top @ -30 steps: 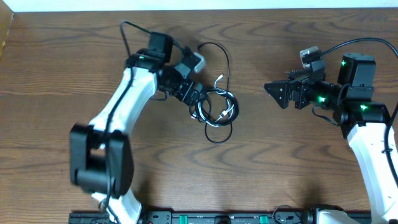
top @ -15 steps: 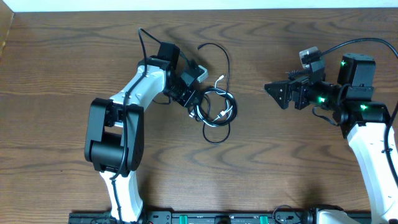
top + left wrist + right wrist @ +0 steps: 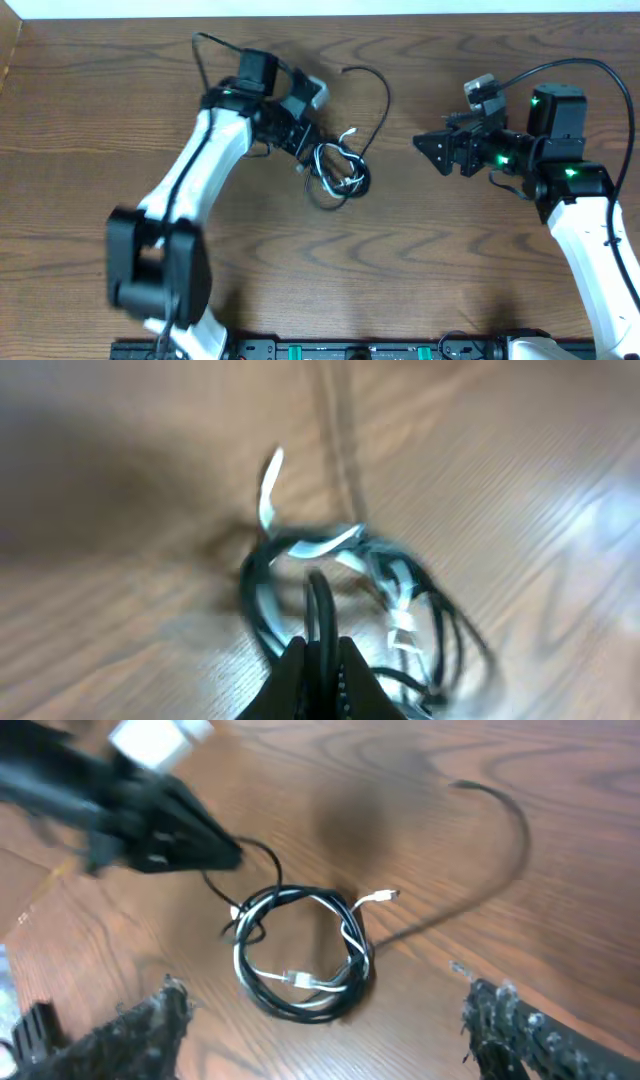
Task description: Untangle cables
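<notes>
My left gripper (image 3: pixel 309 153), clamped on the cables (image 3: pixel 340 175) at their ten o'clock edge, should lift slowly; right gripper (image 3: pixel 424 150) stands open.

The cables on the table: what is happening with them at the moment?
The left pincer is shut on a black strand at the edge of the cables, a tangled coil of black and white cords on the wooden table. The right pincer is open and empty, well apart from the coil. Nothing is separated yet.
</notes>
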Tool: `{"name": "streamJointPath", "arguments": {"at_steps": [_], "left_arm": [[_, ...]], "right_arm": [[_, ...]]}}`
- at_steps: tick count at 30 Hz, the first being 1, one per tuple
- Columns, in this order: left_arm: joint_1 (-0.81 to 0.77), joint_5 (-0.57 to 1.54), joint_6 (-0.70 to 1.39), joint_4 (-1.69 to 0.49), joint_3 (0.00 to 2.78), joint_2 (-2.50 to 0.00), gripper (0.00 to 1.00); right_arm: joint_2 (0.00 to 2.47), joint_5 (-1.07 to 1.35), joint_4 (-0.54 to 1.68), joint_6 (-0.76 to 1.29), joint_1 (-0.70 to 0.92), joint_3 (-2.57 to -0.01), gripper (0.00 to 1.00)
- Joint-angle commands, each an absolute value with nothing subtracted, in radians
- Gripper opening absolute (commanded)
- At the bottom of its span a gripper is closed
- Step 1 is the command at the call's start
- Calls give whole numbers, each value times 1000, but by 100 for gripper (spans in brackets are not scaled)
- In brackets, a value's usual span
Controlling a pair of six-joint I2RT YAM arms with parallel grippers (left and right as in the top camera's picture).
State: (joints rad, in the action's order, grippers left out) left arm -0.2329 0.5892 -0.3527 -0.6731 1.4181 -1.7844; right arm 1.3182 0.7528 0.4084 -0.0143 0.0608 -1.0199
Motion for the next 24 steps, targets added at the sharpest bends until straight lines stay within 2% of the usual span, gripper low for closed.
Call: {"name": "streamJointPath", "arguments": {"at_steps": [1, 7, 10, 17, 24], "left_arm": [[-242, 603, -240, -672, 1446, -1626, 8], [-255, 603, -171, -663, 1446, -1522, 7], [-255, 607, -113, -626, 1446, -1507, 7], [-255, 781, -10, -484, 1446, -1504, 7], [-254, 831, 119, -355, 1446, -1499, 7]], "right_arm": [[1323, 687, 366, 125, 111, -1029, 83], [1324, 611, 311, 241, 185, -1029, 78], [1332, 601, 302, 251, 212, -1029, 78], [1394, 604, 239, 257, 287, -1029, 79], [1465, 605, 194, 257, 306, -1029, 80]]}}
